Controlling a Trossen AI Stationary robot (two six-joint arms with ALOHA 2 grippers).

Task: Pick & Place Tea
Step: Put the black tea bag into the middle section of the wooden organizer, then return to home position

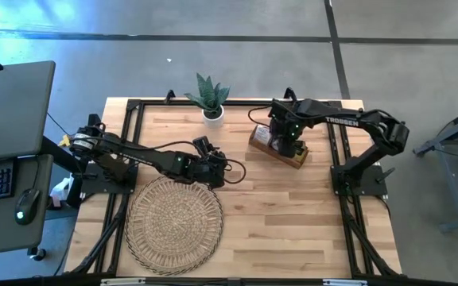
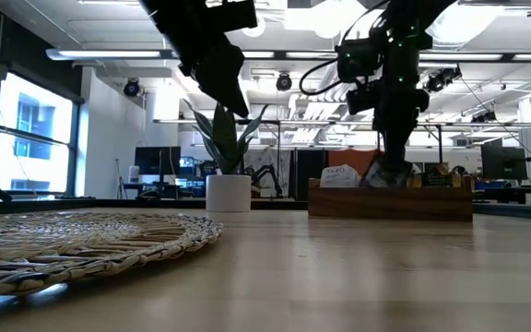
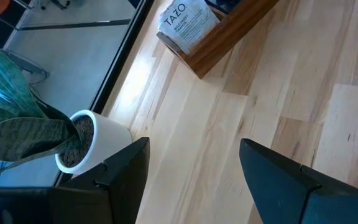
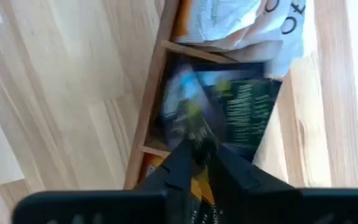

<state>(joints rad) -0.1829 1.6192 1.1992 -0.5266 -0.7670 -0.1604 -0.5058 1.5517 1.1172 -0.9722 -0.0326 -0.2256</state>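
Over the tray: your right pincer (image 4: 199, 149) hangs nose-down above the middle compartment of the wooden tray (image 1: 277, 148), at the far right part of the table (image 1: 293, 222).
Right pincer state: fingers nearly together, tips at the top edge of a blurred sachet. You cannot tell whether it is pinched or just let go.
Why there: the sachets lean in the compartments, so coming straight down from above is, in my judgement, the only clean way to reach one without nudging its neighbours.
Tea location: all visible tea sachets (image 4: 241, 109) sit inside the tray, directly under and just beyond the right fingertips. None lies on the woven mat (image 1: 173, 224).
Tea orientation: the dark green sachet just beside the fingertips leans back between the dividers, face up, upper edge out over the tray's long side.
White sachets: crumpled orange-and-white ones (image 4: 235, 22) fill the next compartment beyond the fingertips, leaning, not flat.
End sachet: a white printed sachet (image 3: 188, 23) leans at the tray's end, well ahead of your left pincer.
Left pincer: your left pincer (image 3: 194, 165) waits with fingers apart, holding nothing, raised above bare table between mat and potted plant (image 1: 210, 97).
Plant position: just off the left pincer's side, near one finger.
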